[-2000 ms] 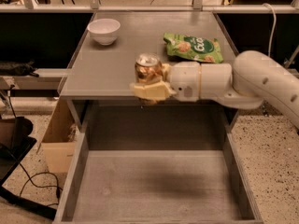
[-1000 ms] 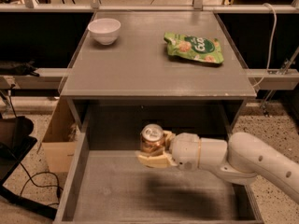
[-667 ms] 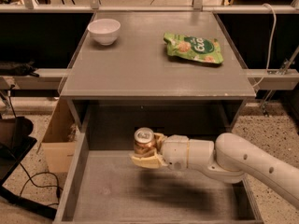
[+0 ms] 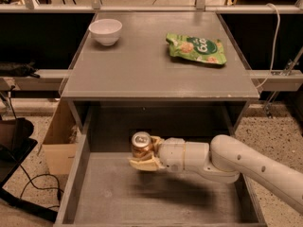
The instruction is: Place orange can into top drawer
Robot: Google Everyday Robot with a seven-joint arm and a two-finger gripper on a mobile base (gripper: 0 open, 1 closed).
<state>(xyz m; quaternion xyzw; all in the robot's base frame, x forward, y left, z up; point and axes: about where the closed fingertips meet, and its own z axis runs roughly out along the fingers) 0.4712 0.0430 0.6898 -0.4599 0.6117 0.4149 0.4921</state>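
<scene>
The orange can (image 4: 141,145), gold with a silver top, stands upright inside the open top drawer (image 4: 75,183), near the back and a little left of centre. My gripper (image 4: 143,154) is shut on the can, with pale fingers (image 4: 147,164) wrapped around its sides and base. The white arm reaches in from the lower right. Whether the can rests on the drawer floor or hangs just above it I cannot tell.
On the grey tabletop (image 4: 142,65) above the drawer sit a white bowl (image 4: 105,31) at back left and a green snack bag (image 4: 196,48) at back right. A cardboard box (image 4: 59,141) stands left of the drawer. Cables lie on the floor at left.
The gripper has carried the can down from the tabletop's front edge into the drawer. It has drifted slightly left and stays shut on the can.
</scene>
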